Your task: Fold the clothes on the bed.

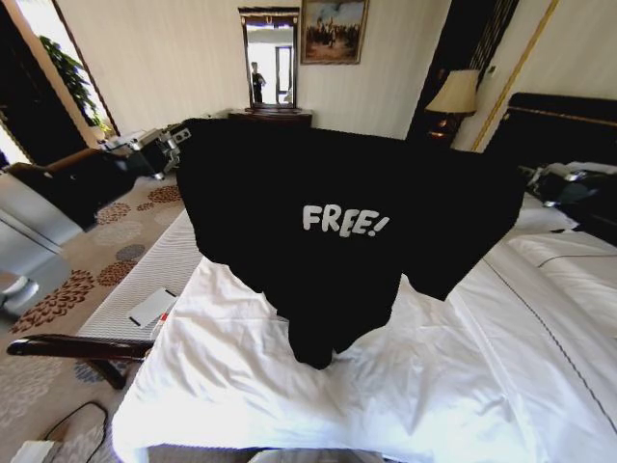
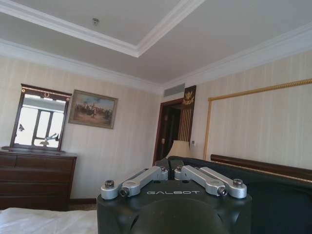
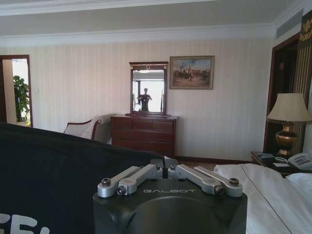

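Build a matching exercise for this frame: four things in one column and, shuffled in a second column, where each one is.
Things:
1. black short-sleeved T-shirt with pale "FREE!" lettering
2. white-sheeted bed
3. left gripper
4. cream-shaded table lamp

Places:
A. by the dark headboard, against the far wall
B. at the shirt's upper corner on the robot's left
C. held up in the air, spread out
D. under the hanging hem

Pairs: 1-C, 2-D, 3-B, 4-A
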{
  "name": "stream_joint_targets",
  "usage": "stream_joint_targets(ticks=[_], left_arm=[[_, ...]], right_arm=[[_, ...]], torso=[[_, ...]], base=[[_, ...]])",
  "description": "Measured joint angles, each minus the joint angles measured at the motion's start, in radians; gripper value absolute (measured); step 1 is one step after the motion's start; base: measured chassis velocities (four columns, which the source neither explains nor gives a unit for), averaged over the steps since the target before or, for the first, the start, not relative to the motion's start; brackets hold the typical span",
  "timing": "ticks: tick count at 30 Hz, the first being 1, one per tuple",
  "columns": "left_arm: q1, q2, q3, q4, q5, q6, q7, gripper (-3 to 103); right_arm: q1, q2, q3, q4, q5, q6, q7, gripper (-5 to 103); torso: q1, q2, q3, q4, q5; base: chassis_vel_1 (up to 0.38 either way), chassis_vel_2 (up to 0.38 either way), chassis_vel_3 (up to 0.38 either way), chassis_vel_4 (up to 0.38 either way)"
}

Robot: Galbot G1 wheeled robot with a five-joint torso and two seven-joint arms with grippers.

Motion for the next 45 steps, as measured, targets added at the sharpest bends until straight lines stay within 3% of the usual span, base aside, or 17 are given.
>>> stream_joint_targets(ticks=[5, 8, 14, 28, 45], left_arm=[[-0.001, -0.006, 0.010, 0.000, -0.002, -0.001, 0.000, 1], [0.001, -0.022, 0.065, 0.000, 0.053, -0.004, 0.000, 1], [-0.003, -0.026, 0.090, -0.001, 0.070, -0.007, 0.000, 1], [-0.010, -0.017, 0.082, -0.001, 0.058, -0.009, 0.003, 1], [-0.011, -0.021, 0.061, -0.004, 0.027, -0.025, -0.019, 1]], right_arm=[[0.023, 0.002, -0.044, 0.000, -0.054, 0.020, -0.022, 0], [0.057, 0.013, -0.123, 0.000, -0.139, 0.070, -0.053, 0], [0.066, 0.026, -0.161, 0.000, -0.204, 0.100, -0.085, 0], [0.080, 0.029, -0.166, 0.000, -0.223, 0.072, -0.090, 0], [0.094, 0.031, -0.183, 0.003, -0.212, 0.093, -0.057, 0]], torso=[[0.000, 0.000, 0.000, 0.0002, -0.0001], [0.000, 0.000, 0.000, 0.0001, -0.0003], [0.000, 0.000, 0.000, 0.0001, -0.0001], [0.000, 0.000, 0.000, 0.0000, 0.0000], [-0.002, 0.001, -0.001, 0.0003, -0.0007]], base=[[0.000, 0.000, 0.000, 0.000], [0.000, 0.000, 0.000, 0.000], [0.000, 0.000, 0.000, 0.000], [0.015, -0.006, -0.016, 0.008], [0.222, -0.084, -0.229, 0.086]])
